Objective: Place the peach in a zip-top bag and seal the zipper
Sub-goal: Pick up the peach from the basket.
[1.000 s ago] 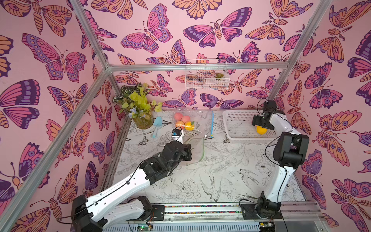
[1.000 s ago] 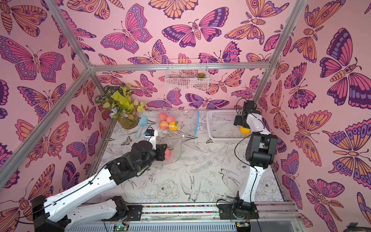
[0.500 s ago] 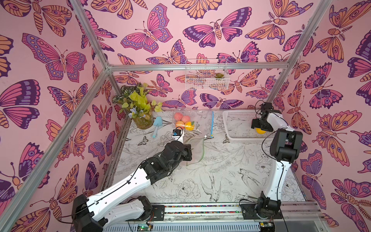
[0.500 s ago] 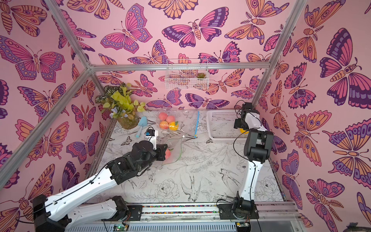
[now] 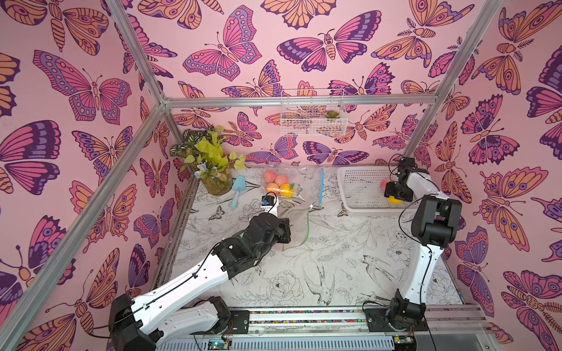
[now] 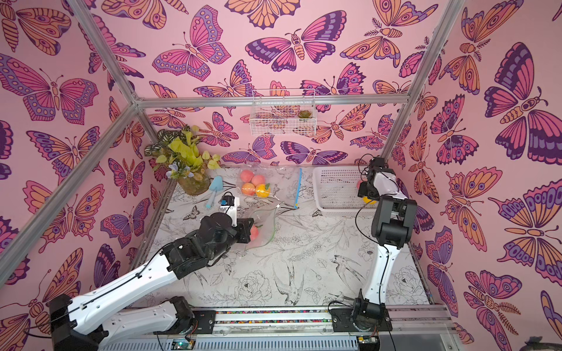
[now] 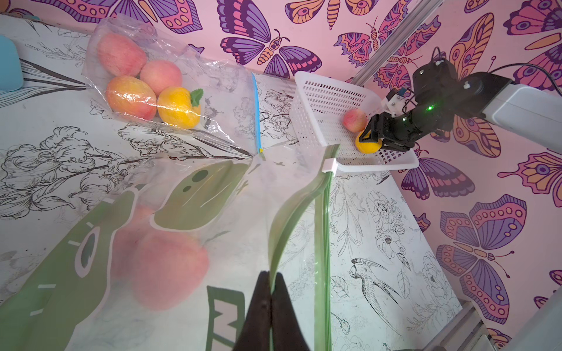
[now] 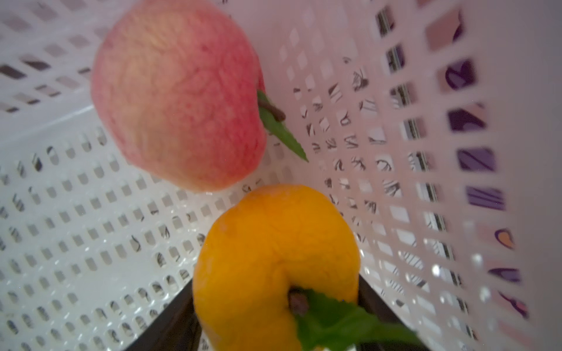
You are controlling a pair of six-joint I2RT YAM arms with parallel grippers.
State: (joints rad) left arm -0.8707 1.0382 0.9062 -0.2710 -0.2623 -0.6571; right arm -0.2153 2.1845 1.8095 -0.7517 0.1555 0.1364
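My left tool (image 7: 270, 278) is pressed together on the green rim of the bag (image 7: 213, 188), mid table (image 5: 334, 267). The wrist view shows a peach (image 7: 170, 267) inside, half hidden by my arm in a top view. My right tool (image 7: 372, 135) straddles a yellow peach (image 8: 273, 243) in the basket (image 8: 91, 237) at the far right corner; whether it grips, I cannot tell

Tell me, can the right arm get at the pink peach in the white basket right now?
Probably yes: the right end effector sits around the yellow peach, which lies right beside the pink peach in the basket.
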